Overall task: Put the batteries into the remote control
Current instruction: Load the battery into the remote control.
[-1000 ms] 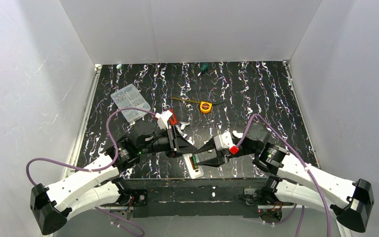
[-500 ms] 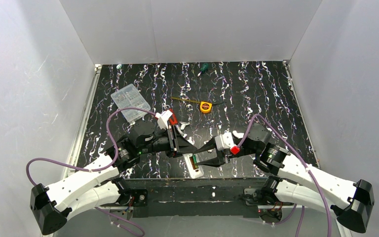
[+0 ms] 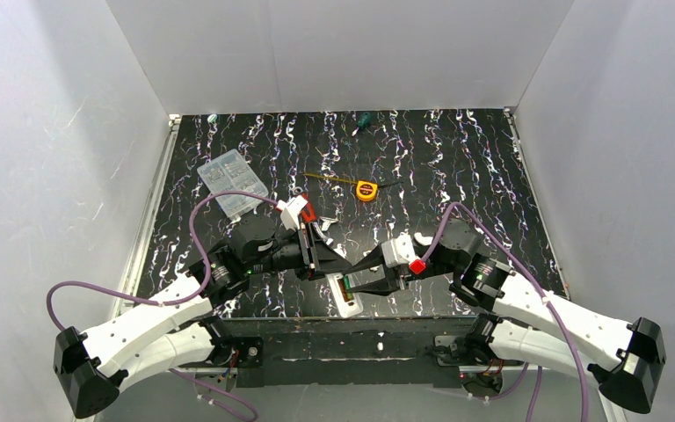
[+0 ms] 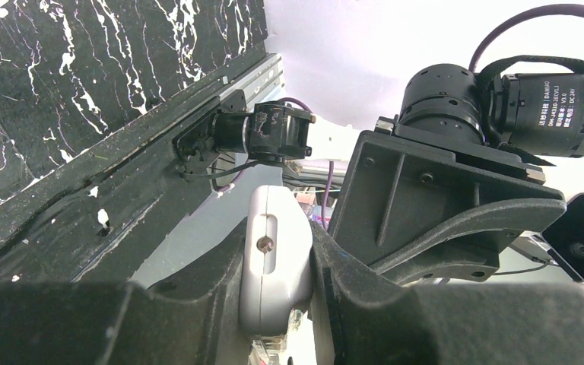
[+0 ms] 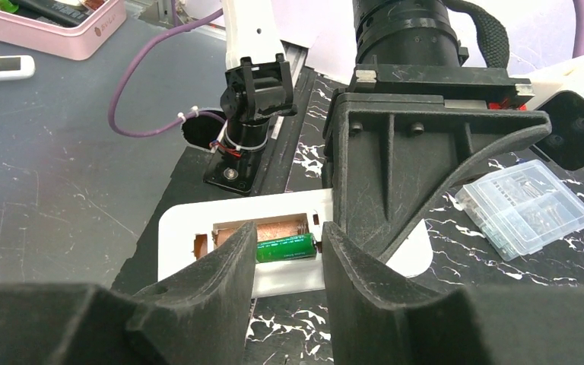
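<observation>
Top view, remote: the white remote (image 3: 350, 305) sits at the middle of the table's (image 3: 492, 176) near edge. Its long axis runs far to near and its open bay faces up.
Top view, left tool: your left gripper (image 3: 334, 266) comes in from the left and clamps the remote's far end.
Top view, right tool: your right gripper (image 3: 354, 280) reaches in from the right with its tips over the bay, so it is the arm placed to do the loading.
Left wrist, grip: both fingers press flat on the remote's sides, so this gripper is closed on it. A screw (image 4: 265, 243) shows on the face toward the camera.
Left wrist, writing: the label on the other arm's motor (image 4: 549, 105) reads "DAMIAO" and "DC:24V". The rest is too small to read.
Right wrist, battery: one green battery (image 5: 285, 249) lies in the bay, its long axis along the remote's length, spanning the gap between the fingertips.
Right wrist, right tool: the jaws stand part-way apart, one tip at each end of the battery. You cannot tell whether they pinch it or only flank it.
Right wrist, relation: the battery lies just beyond and below the tips. I judge the coming move to be a short press down to seat it. The coppery slot beyond it looks unfilled.
Right wrist, writing: the battery's print is unreadable, and nothing can be read on the clear box (image 5: 525, 205).
</observation>
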